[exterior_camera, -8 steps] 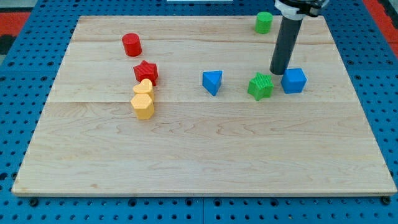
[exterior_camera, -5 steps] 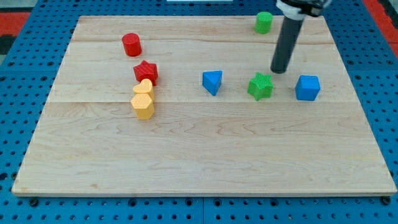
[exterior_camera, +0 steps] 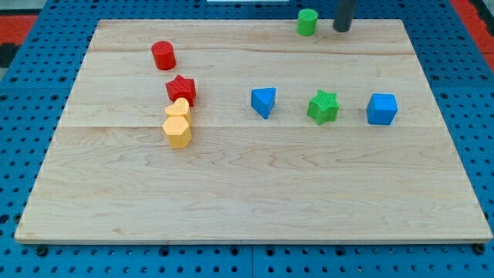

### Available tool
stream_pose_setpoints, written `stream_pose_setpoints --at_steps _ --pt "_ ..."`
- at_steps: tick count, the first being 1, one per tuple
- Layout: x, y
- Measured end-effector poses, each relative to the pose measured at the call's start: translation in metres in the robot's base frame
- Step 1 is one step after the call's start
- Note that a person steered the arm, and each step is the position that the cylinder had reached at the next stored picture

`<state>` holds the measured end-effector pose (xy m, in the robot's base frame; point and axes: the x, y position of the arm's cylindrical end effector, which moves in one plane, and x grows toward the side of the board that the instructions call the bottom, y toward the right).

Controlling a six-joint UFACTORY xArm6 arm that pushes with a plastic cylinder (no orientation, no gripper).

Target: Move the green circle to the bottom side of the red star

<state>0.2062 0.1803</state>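
One rod upright | my tip [exterior_camera: 342, 29] right of green circle [exterior_camera: 307, 22], apart | no jaws

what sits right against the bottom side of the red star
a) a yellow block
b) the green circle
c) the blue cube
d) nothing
a: a yellow block sits touching the red star on its lower side, with a second yellow block just below it; the green circle is far off at the view's top, left of my tip.
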Motion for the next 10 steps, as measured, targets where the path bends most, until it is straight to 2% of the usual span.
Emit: stream_pose_setpoints --at_steps 1,2,3,4,6,7,8,9,10 --pt "-0.015 -0.01" --pt "-0.014 -0.051" --pt "-0.007 -0.145" --pt "0.002 -0.18" --pt "0.007 -0.188" --pt "0.07 -0.188" --pt "0.078 -0.187" --pt "0.056 -0.169" --pt "-0.012 -0.135"
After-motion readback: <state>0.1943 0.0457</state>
